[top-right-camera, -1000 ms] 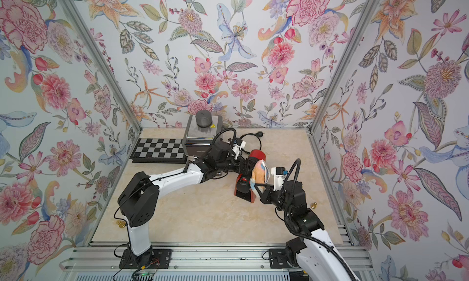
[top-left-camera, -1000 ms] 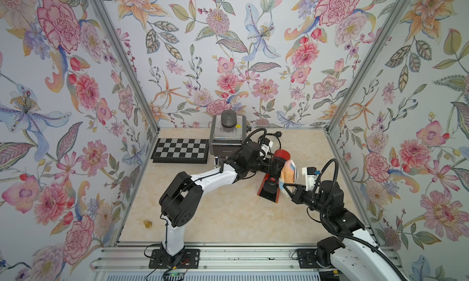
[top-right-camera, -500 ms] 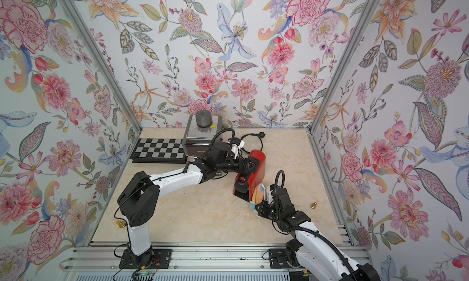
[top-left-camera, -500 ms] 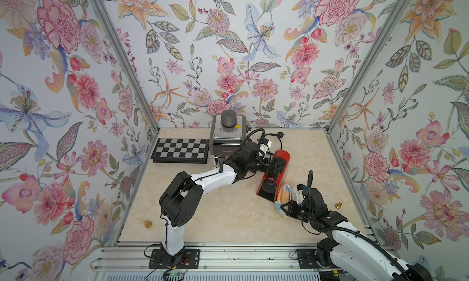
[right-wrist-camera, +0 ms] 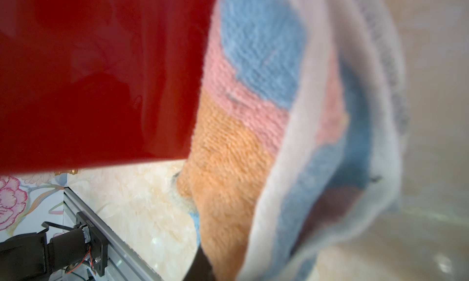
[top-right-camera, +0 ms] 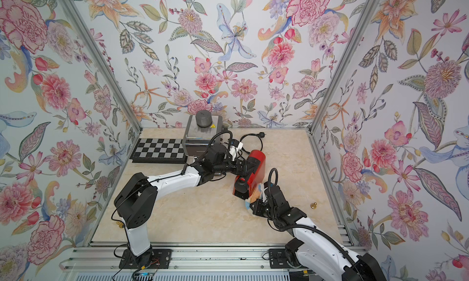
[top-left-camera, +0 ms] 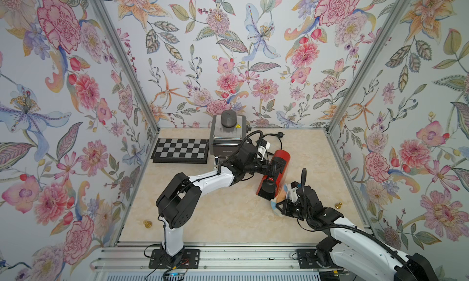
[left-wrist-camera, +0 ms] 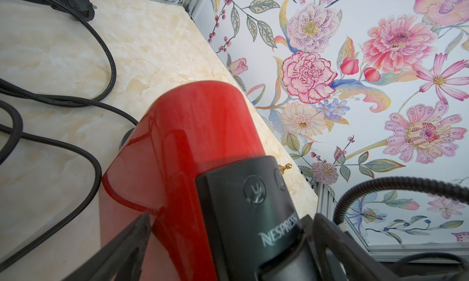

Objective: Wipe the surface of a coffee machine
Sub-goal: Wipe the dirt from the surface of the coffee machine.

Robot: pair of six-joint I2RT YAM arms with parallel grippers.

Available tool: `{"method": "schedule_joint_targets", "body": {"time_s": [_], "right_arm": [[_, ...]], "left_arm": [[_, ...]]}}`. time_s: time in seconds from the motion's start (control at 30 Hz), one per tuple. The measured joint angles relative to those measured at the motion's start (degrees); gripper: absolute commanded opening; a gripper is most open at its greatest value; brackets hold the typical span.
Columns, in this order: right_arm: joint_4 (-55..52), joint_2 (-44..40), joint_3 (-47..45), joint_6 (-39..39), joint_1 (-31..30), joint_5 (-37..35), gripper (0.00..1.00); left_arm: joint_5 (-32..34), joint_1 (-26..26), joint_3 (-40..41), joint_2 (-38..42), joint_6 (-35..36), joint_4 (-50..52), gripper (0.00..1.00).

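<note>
A red coffee machine point(top-left-camera: 278, 165) point(top-right-camera: 255, 165) with a black Nespresso head stands on the marble table, right of centre. My left gripper point(top-left-camera: 269, 168) point(left-wrist-camera: 231, 217) is open, its jaws standing wide on either side of the machine's point(left-wrist-camera: 203, 119) upper part. A striped blue, pink and orange cloth point(top-left-camera: 279, 194) point(right-wrist-camera: 241, 140) lies pressed against the machine's point(right-wrist-camera: 101, 76) red side, low down near its base. My right gripper point(top-left-camera: 283, 203) point(top-right-camera: 256, 203) is shut on that cloth, and only a dark finger point(right-wrist-camera: 200, 264) shows under it in the right wrist view.
A silver appliance with a dark round knob point(top-left-camera: 227, 137) stands at the back, a chessboard point(top-left-camera: 180, 150) to its left. The black power cord point(top-left-camera: 269, 137) point(left-wrist-camera: 101, 64) loops behind the machine. Small brass pieces lie at the front left point(top-left-camera: 147, 224) and right point(top-left-camera: 337, 205).
My right gripper has slid the cloth down the machine's side, from near the top to the base, and drawn toward the front. The left arm has stayed put.
</note>
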State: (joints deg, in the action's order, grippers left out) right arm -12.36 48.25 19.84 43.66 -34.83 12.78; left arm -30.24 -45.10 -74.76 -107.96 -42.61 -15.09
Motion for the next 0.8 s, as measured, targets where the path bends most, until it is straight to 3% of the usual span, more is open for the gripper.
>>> {"method": "schedule_joint_targets", "body": {"time_s": [0.2,0.4,0.8], "right_arm": [[-4.9,-8.17,-0.07,4.83,-10.27,-1.88,0.0],[-6.1,-6.12,0.35,7.85,-16.55,-4.33,0.0],[2.54,3.08,1.25,8.31,-15.78,-5.77,0.0]], "left_arm": [[-1.09,0.42,-5.01,0.02,3.23,6.95,0.99],[-4.22,1.88,-14.45,-0.48,6.03,10.62,0.99],[-15.08,4.9,-39.06,-18.14,11.52,18.32,0.99]]}}
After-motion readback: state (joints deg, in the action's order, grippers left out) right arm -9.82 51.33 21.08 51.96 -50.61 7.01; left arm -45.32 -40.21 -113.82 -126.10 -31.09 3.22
